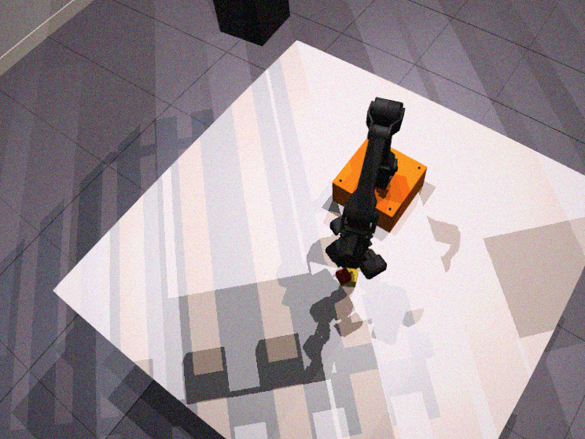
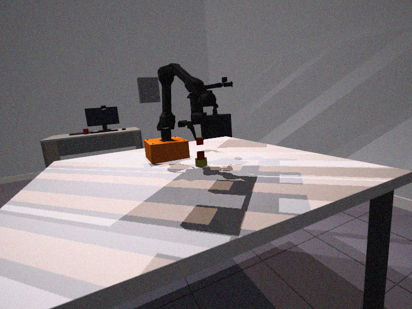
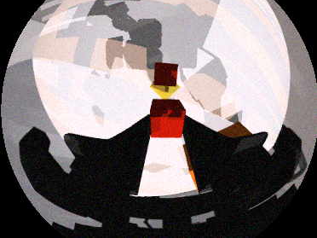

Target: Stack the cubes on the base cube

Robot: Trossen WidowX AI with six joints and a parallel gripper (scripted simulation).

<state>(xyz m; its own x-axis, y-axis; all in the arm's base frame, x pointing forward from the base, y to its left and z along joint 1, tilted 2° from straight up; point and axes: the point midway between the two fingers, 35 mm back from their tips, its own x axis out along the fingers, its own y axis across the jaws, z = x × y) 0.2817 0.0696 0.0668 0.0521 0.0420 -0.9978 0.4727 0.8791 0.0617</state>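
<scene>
My gripper (image 2: 199, 139) (image 3: 166, 118) is shut on a red loose cube (image 2: 200, 141) (image 3: 167, 127). The held cube looks about level in the exterior view, and a gap shows between it and the cube below. In the top view the arm hides it. The other red cube (image 1: 343, 276) (image 2: 200, 155) (image 3: 165, 74) sits on the yellow base cube (image 1: 354, 278) (image 2: 201, 162) (image 3: 164, 91), toward one corner. The base's opposite corner shows uncovered in the wrist view. Both are in shadow.
The orange box (image 1: 408, 177) (image 2: 168, 152) (image 3: 239, 129) under the arm stands close to the cubes. Shadows and light patches cross the white table (image 1: 321, 82) (image 2: 41, 250). A desk with a monitor (image 2: 102, 116) and a black stand (image 2: 221, 124) are in the background.
</scene>
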